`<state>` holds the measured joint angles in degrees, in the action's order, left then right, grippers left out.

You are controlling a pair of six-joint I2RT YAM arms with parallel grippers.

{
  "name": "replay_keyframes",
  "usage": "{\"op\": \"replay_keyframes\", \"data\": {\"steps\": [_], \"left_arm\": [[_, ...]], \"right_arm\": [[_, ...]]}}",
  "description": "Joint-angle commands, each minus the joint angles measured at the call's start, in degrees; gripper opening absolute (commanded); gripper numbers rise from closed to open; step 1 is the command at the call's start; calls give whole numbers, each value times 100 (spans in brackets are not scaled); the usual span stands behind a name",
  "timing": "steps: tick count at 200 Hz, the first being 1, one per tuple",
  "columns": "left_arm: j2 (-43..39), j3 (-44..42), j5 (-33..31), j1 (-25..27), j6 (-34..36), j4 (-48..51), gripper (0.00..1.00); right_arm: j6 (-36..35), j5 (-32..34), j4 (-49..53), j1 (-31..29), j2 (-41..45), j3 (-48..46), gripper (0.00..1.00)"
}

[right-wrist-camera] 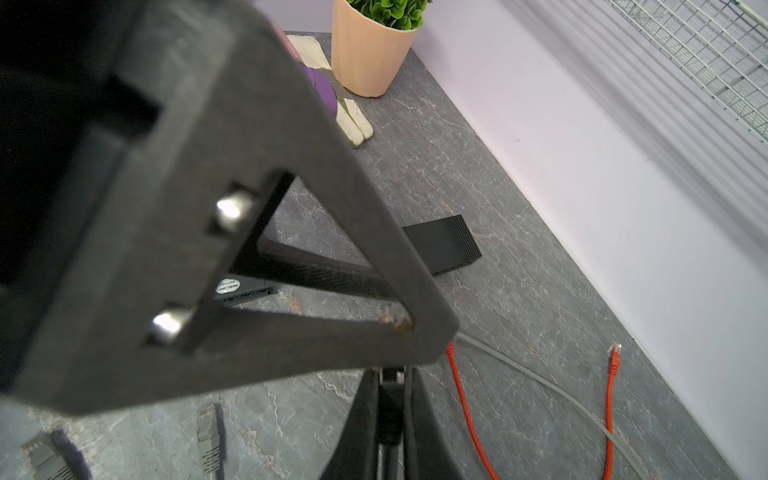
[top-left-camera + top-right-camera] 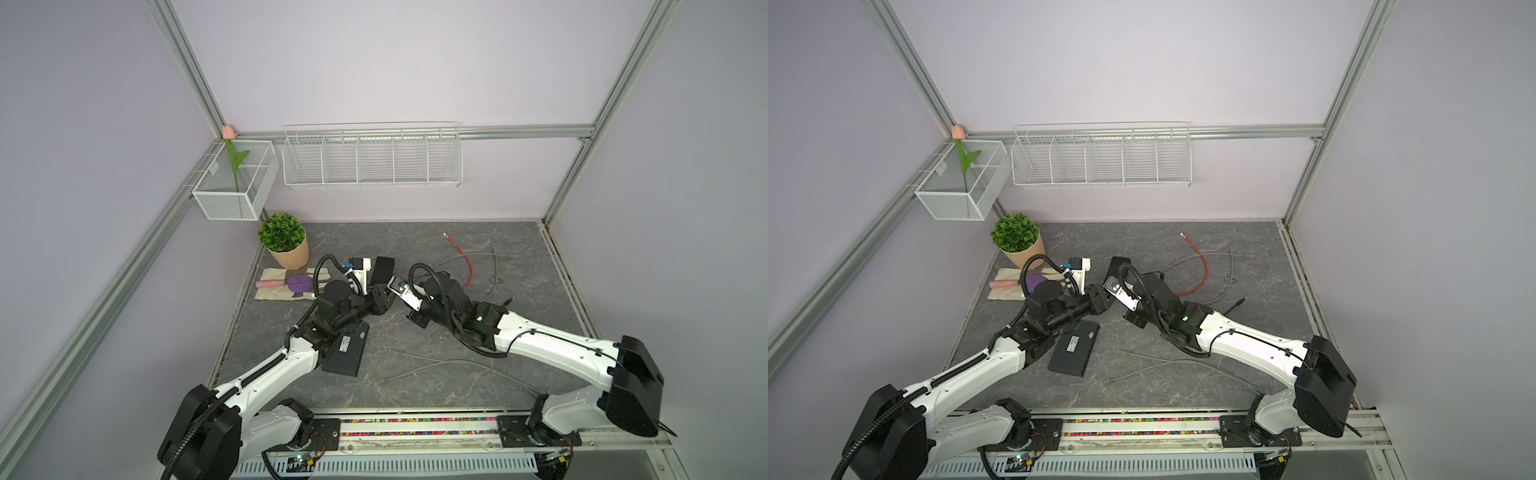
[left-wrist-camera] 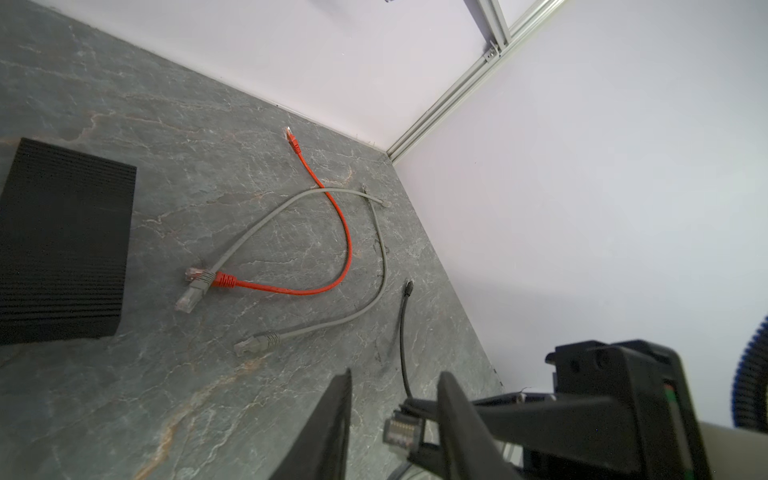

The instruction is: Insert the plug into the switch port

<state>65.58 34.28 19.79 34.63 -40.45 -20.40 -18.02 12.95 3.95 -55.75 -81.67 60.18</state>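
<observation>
A grey, marble-veined tabletop (image 2: 415, 399) sits inside pale lilac walls braced with aluminium rails. Nearest the arm bases, a grey patch cable (image 2: 440, 361) lies loose. Just beyond it the network switch (image 2: 345, 361) lies flat, its label showing, partly under the left forearm.

Farther in, near the middle of the tabletop, the two tools meet tip to tip. The right tool (image 1: 390, 374) is pressed together on the plug (image 3: 401, 430). The plug is a clear connector on a black cable (image 3: 402, 332), whose other end trails across the tabletop. The left tool (image 3: 395, 382) stands spread around that plug, one finger on each side. A gap shows between the plug and one of its fingers, so it is not pinching anything. The plug lies between the left fingers, beyond the switch and apart from it.

Behind the tools lies a ribbed black box (image 2: 383, 268). To its right a red patch cable (image 2: 467, 266) crosses a second grey cable (image 3: 200, 284). At the back left stands a potted plant (image 2: 284, 239). Above it on the wall hang a mesh basket (image 2: 232, 203) holding a tulip and a long wire rack (image 2: 372, 166).
</observation>
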Motion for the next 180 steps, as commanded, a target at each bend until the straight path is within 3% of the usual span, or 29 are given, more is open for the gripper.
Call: {"op": "replay_keyframes", "data": {"steps": [1,44,74,105,180], "left_arm": [[127,241,181,53,-33,-193,28],[147,254,243,59,-29,-256,23],[186,272,363,61,-42,-281,7],[218,263,366,66,-30,-278,15],[261,290,490,66,1,-253,24]], "right_arm": [[-17,-106,-139,62,69,-130,7],[53,-227,-162,142,142,-176,7],[65,-247,-166,169,142,-169,7],[71,-264,-148,179,168,-160,7],[71,-208,-88,204,135,-113,7]]}}
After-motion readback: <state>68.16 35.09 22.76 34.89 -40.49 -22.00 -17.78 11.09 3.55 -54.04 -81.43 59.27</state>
